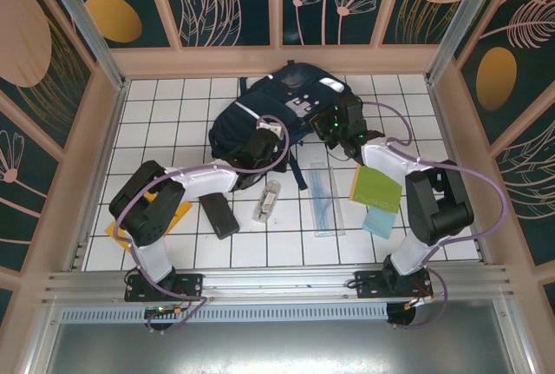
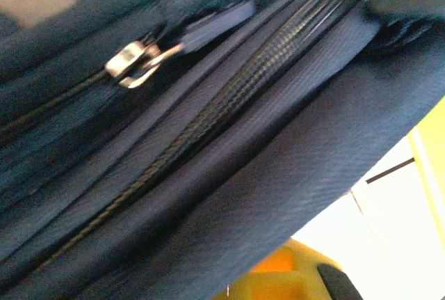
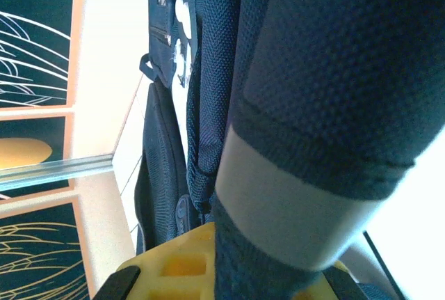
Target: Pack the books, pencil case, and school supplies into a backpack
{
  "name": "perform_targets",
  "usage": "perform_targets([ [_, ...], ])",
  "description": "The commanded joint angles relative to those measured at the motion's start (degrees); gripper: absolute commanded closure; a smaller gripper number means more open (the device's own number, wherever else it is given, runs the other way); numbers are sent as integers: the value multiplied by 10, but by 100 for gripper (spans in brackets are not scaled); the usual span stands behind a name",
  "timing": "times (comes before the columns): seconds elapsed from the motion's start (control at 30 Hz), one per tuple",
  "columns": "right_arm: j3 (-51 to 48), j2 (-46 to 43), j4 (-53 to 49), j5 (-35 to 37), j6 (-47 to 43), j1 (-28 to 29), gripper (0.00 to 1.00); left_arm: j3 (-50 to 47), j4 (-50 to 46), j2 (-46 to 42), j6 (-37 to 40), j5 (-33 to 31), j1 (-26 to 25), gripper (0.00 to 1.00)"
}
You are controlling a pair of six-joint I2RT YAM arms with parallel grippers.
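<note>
Overhead bright, even, sharp; soft shadows on white tiled desk (image 1: 173, 105). Left wrist close-up of large navy-blue fabric backpack (image 2: 313, 175) blurred, dim, blown-out white lower right. Right wrist backlit, overexposed along right edge.

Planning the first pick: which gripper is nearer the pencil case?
Left. The left gripper is at the backpack's near edge, beyond the pencil case; the right gripper is at the backpack's right side.

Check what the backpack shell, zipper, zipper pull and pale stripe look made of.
Backpack: navy woven synthetic, probably nylon or polyester; matte, visible weave.
Zipper: dark coil teeth, glossy, likely plastic.
Zipper pull: bright silver with glints, apparently metal.
Stripe: smooth pale grey band, no weave, possibly reflective tape.
</note>
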Motion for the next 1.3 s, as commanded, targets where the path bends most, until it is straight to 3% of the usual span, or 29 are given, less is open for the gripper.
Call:
perform_targets([
  [0.0,23,-13,30,52,-29,-26,100,-19,-56,-36,-18,-25,15,100],
  [0.43,32,12,41,15,-62,-82,100,-90,-115,-114,5,-7,41,100],
  [0.57,75,50,14,-39,-96,-97,100,-85,-93,-107,12,70,42,100],
  [0.63,98,62,-22,-52,-119,-99,80,-78,-75,-99,-2,113,40,100],
  [0.67,107,64,-48,-54,-128,-99,59,-73,-66,-94,-11,129,35,100],
  [0.7,107,61,-65,-55,-134,-100,48,-66,-58,-89,-18,141,29,100],
  [0.83,63,18,-107,-70,-146,-101,23,-37,-30,-68,-49,162,6,100],
  [0.9,24,-18,-124,-75,-147,-101,20,-13,-8,-58,-74,165,-3,100],
  [0.93,-1,-41,-129,-78,-144,-102,8,-6,4,-52,-87,162,-8,100],
  [1.13,-133,-179,-155,-95,-100,-103,6,30,61,-17,-134,152,-23,100],
  [1.27,-214,-238,-82,-146,-3,-85,9,45,65,-8,-132,153,-31,100],
])
